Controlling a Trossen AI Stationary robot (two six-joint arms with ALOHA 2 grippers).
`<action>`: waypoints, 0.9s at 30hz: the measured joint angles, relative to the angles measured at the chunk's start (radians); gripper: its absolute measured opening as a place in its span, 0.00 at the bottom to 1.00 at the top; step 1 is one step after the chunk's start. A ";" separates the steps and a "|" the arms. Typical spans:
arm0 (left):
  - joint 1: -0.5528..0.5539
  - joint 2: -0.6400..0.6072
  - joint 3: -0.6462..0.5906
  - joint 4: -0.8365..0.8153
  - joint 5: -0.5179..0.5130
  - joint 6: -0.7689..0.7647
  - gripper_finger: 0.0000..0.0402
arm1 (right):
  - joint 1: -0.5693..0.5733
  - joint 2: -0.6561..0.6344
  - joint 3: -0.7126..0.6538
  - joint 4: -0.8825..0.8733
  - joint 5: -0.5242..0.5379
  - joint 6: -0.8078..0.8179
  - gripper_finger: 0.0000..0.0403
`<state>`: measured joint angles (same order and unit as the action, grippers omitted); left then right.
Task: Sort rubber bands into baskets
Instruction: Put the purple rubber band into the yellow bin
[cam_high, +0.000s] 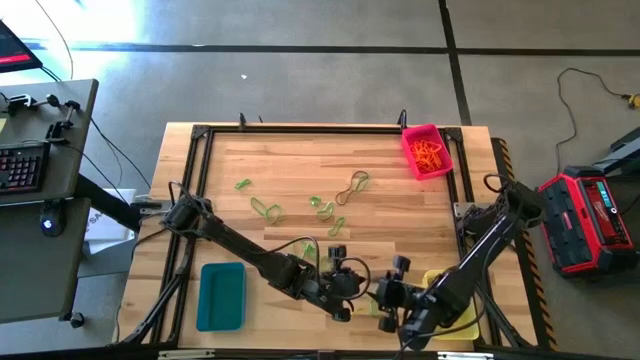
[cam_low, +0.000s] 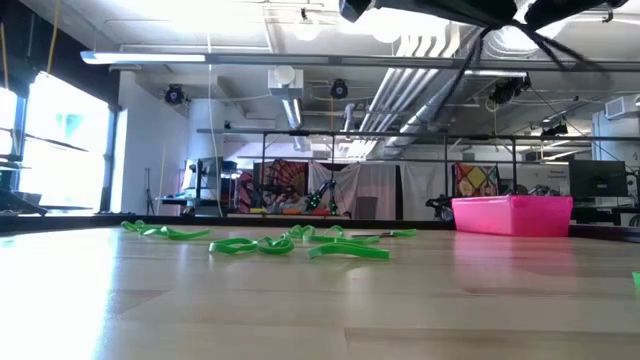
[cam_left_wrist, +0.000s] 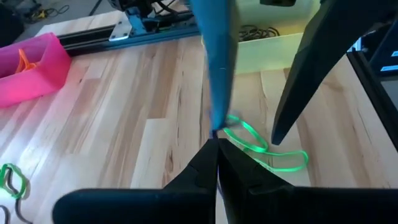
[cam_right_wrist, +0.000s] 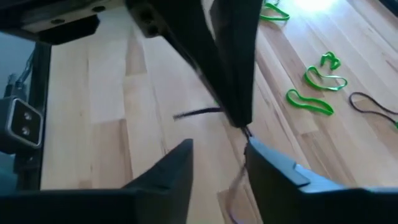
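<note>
My left gripper (cam_high: 345, 300) is shut near the table's front edge, with a thin dark rubber band (cam_right_wrist: 196, 113) sticking out at its tips. My right gripper (cam_right_wrist: 217, 162) is open and faces it; one of its fingers (cam_left_wrist: 217, 74) stands right at the left fingertips (cam_left_wrist: 214, 146), the other (cam_left_wrist: 305, 68) apart. A green band (cam_left_wrist: 261, 146) lies flat on the wood under them. Green bands (cam_high: 265, 208) and dark bands (cam_high: 350, 185) lie loose mid-table. The pink basket (cam_high: 427, 150) holds orange bands. The teal basket (cam_high: 220, 295) stands front left and the yellow basket (cam_high: 455, 305) front right. My left gripper pinches the dark rubber band at its fingertips (cam_right_wrist: 245, 127); a short dark end (cam_right_wrist: 186, 115) sticks out sideways. A thin strand (cam_right_wrist: 239, 177) hangs below the tips. The fingers slant down toward the table's right side. Which part of the loop they have is hidden.
The yellow basket lies partly under my right arm (cam_high: 480, 250). A black frame (cam_high: 300, 128) runs around the wood top. Bare wood lies between the loose bands and the front edge.
</note>
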<state>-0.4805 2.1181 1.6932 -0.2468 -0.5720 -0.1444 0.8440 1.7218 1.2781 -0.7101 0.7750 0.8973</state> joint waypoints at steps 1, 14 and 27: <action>0.000 0.000 0.000 0.000 0.000 0.000 0.00 | -0.001 0.000 0.000 -0.002 0.000 0.001 0.35; -0.013 0.000 0.000 0.016 0.017 0.019 0.00 | -0.050 0.000 0.000 -0.033 -0.045 -0.084 0.28; -0.018 0.000 -0.005 0.016 -0.036 0.008 0.13 | -0.031 0.000 0.000 -0.158 -0.118 0.013 0.01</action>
<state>-0.4987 2.1182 1.6877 -0.2312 -0.6078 -0.1367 0.8135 1.7214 1.2781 -0.8685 0.6566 0.9104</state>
